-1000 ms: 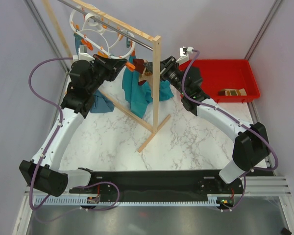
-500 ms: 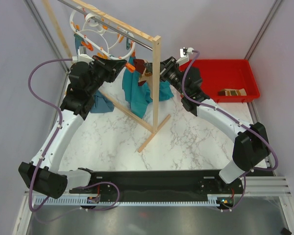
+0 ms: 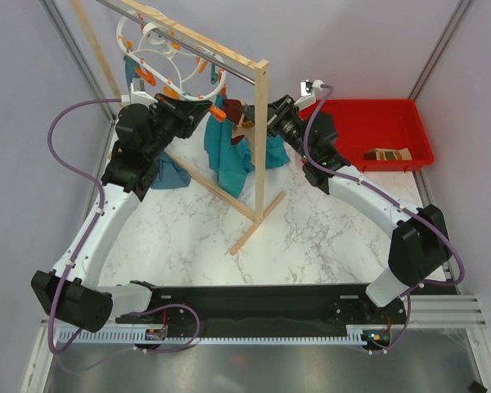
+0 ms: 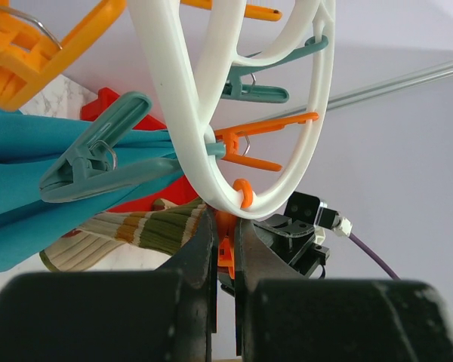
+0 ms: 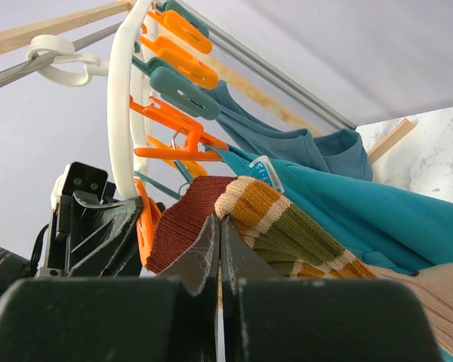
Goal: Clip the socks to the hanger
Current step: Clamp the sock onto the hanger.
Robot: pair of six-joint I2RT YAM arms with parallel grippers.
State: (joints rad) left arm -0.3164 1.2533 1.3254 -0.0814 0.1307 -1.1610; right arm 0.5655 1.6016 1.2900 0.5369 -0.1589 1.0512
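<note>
The white hanger point(image 3: 173, 61) hangs from the rack rail by its hook. My left gripper point(image 3: 204, 106) is shut on an orange clip point(image 4: 226, 253) at the bottom of the hanger ring point(image 4: 211, 162). My right gripper point(image 3: 248, 112) is shut on the toe of a striped sock point(image 5: 291, 222), holding its brown end right beside that orange clip point(image 5: 145, 220). In the left wrist view the same sock point(image 4: 140, 230) shows just left of my fingers. A second striped sock point(image 3: 388, 154) lies in the red bin.
The wooden rack's post point(image 3: 262, 139) stands between the two arms, its feet on the marble table point(image 3: 311, 237). Teal cloths point(image 3: 227, 154) hang clipped under the hanger. The red bin point(image 3: 393, 110) sits at the back right. Teal clips point(image 4: 98, 154) crowd the ring.
</note>
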